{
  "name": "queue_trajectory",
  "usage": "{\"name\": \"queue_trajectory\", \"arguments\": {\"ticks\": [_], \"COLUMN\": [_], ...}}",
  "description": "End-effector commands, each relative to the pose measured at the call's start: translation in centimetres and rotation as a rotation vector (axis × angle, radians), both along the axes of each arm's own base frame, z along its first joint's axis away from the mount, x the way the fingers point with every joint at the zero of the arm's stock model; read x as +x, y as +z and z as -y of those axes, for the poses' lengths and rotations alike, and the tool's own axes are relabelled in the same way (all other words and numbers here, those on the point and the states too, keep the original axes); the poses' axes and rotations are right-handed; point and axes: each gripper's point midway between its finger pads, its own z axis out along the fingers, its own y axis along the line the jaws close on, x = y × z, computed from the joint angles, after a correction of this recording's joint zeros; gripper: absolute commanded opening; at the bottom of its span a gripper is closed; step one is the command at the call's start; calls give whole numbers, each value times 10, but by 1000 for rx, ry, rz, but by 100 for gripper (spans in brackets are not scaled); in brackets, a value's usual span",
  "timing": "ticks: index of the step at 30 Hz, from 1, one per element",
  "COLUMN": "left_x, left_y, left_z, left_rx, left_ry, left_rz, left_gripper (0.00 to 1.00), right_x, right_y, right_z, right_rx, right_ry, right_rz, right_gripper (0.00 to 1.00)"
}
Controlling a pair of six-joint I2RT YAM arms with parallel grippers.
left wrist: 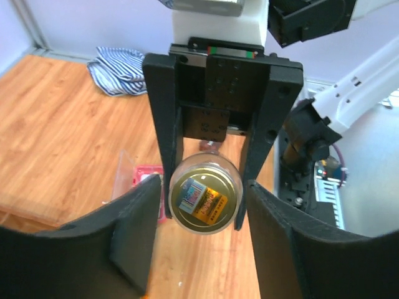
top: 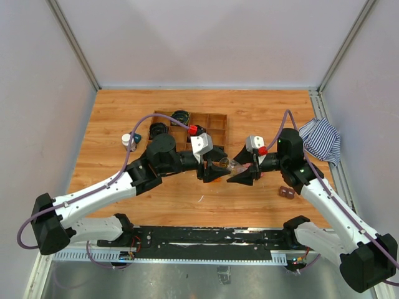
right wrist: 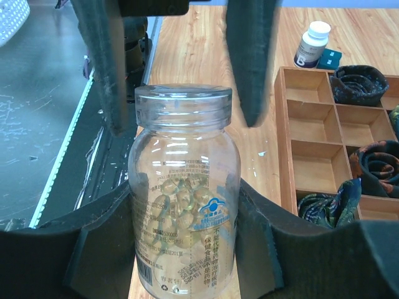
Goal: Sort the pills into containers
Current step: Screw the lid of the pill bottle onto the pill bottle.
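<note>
A small clear vial (top: 228, 165) hangs on its side above the table between both arms. My right gripper (right wrist: 184, 187) is shut on its body, and yellowish translucent pills (right wrist: 181, 205) show inside. Its lid (left wrist: 204, 199) points at my left gripper (left wrist: 202, 182), whose fingers stand on either side of the lid with a narrow gap each side, so it is open. In the top view the left gripper (top: 209, 173) faces the right gripper (top: 242, 175). The white bottle with a white cap (top: 128, 141) stands at the back left. A pink box (left wrist: 140, 180) lies on the table below the vial.
A wooden compartment tray (top: 215, 121) holding dark coils sits behind the grippers, also seen as the tray (right wrist: 312, 124) in the right wrist view. A striped cloth (top: 321, 140) lies at the right edge. A small brown object (top: 287, 192) sits near the right arm.
</note>
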Motion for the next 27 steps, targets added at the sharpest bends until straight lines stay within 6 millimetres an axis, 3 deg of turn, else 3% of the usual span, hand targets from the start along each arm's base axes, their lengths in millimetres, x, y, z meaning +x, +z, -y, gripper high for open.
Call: {"name": "queue_trajectory", "arguments": {"ticks": [1,5,9,12,15,21,27], "left_x": [-5,-4,-7,-15,-19,-3,0], "left_y": [2,30,49,55,46,22,18], "left_z": [-1,-11,-28,-40,-46,-51,-38], "left_rx": [-6,-119,-214,-274,-335,-345,-223], "left_ry": [-61,3,63,84,98,253,448], "left_rz": [50,51,-11,-91,-213,-442,-414], "left_gripper": [69,89,99,99,99,81,80], "right_x": [-7,-7,-7,-7,-7,-6,-6], "right_y": [15,16,15,16,15,14,13], "right_z": [-2,-2,-1,-1,-2,-2,-2], "right_rx": [38,38,38,39,38,36,34], "right_ry": [48,48,48,49,49,50,48], "right_rz": [42,42,42,43,42,38,35], "right_gripper": [1,1,1,0,1,1,1]}}
